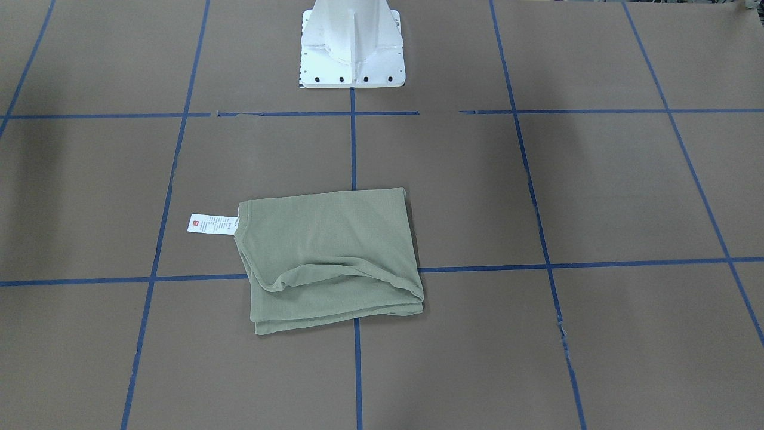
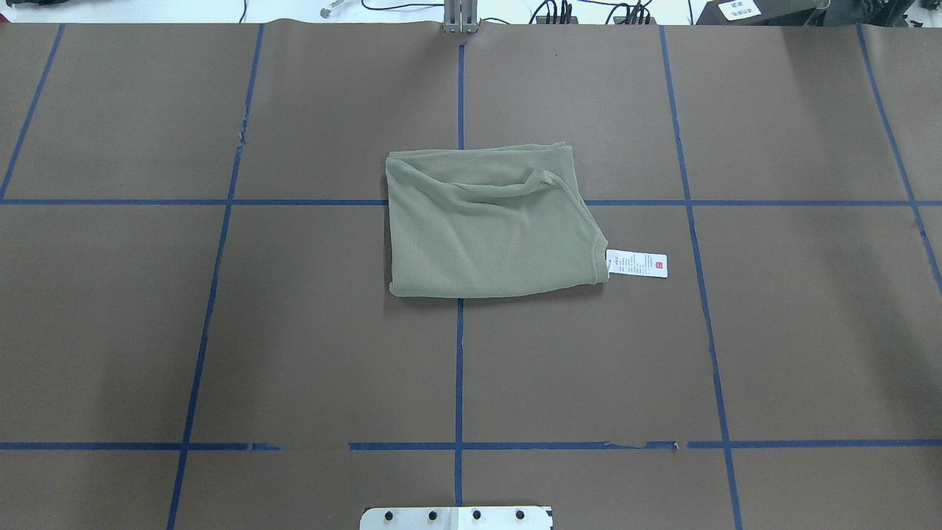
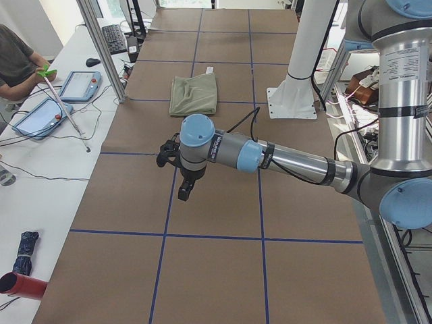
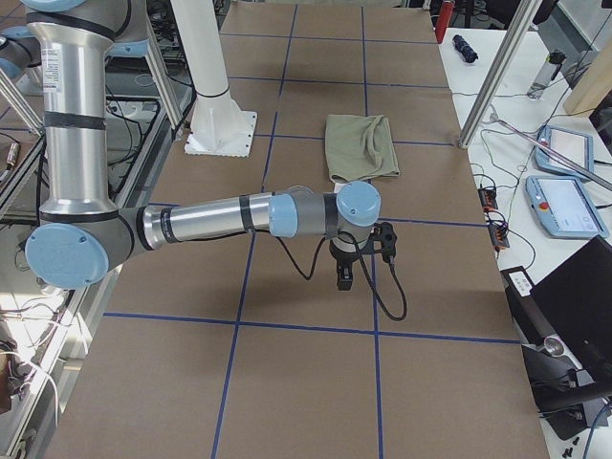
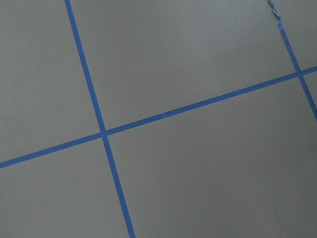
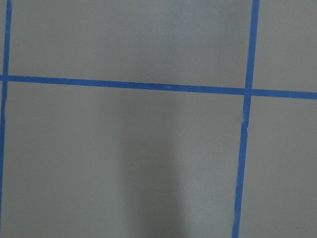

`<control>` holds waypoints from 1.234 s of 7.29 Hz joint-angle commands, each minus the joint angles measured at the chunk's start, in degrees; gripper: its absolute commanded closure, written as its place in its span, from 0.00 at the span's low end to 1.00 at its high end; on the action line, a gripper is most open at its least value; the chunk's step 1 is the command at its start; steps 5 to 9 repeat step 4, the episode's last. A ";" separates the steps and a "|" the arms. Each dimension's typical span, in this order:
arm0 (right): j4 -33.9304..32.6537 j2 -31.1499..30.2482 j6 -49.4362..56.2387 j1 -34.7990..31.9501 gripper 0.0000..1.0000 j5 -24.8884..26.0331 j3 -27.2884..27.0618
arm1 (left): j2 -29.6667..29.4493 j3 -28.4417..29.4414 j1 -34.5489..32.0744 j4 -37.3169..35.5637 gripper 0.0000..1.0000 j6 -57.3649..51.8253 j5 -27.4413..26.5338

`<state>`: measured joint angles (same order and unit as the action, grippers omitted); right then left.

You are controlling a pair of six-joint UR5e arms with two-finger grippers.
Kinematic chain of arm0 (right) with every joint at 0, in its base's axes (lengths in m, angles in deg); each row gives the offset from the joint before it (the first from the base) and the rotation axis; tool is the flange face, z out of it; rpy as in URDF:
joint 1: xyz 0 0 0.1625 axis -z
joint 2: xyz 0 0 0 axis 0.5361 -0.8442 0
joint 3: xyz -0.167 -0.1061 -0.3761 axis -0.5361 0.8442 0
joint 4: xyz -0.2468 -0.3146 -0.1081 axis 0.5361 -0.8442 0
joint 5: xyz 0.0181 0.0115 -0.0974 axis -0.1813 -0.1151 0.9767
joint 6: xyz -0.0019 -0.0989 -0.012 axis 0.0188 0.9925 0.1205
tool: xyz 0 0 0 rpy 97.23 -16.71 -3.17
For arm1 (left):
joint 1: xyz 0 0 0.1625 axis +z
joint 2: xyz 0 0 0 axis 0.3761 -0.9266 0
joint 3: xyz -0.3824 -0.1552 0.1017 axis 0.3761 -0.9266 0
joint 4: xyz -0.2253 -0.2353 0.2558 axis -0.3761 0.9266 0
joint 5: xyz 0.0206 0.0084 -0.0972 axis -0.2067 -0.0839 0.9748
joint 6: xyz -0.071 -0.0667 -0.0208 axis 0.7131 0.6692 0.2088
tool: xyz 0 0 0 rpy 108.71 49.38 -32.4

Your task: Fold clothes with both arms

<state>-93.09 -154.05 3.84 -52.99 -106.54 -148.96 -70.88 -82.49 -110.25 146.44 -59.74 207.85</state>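
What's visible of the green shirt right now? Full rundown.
The sage-green knit shirt lies folded into a rough rectangle, flat on the brown paper-covered table, over a crossing of blue tape lines. Its top layer bunches into a loose curved ridge near the far edge. A white hang tag with a small red mark sticks out from its corner on the robot's right. Only the table touches it.
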 commanded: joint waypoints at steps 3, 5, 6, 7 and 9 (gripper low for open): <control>0.01 -0.31 0.04 -0.03 0.00 -0.05 -0.04 | -1.06 -0.50 0.00 -0.11 0.00 0.01 -0.03; 0.01 -0.31 0.04 -0.03 0.00 0.04 -0.12 | -1.06 -0.50 0.00 -0.11 0.00 0.01 -0.11; 0.01 -0.31 0.04 -0.03 0.00 0.04 -0.12 | -1.06 -0.50 0.00 -0.11 0.00 0.01 -0.11; 0.01 -0.31 0.04 -0.03 0.00 0.04 -0.12 | -1.06 -0.50 0.00 -0.11 0.00 0.01 -0.11; 0.01 -0.31 0.04 -0.03 0.00 0.04 -0.12 | -1.06 -0.50 0.00 -0.11 0.00 0.01 -0.11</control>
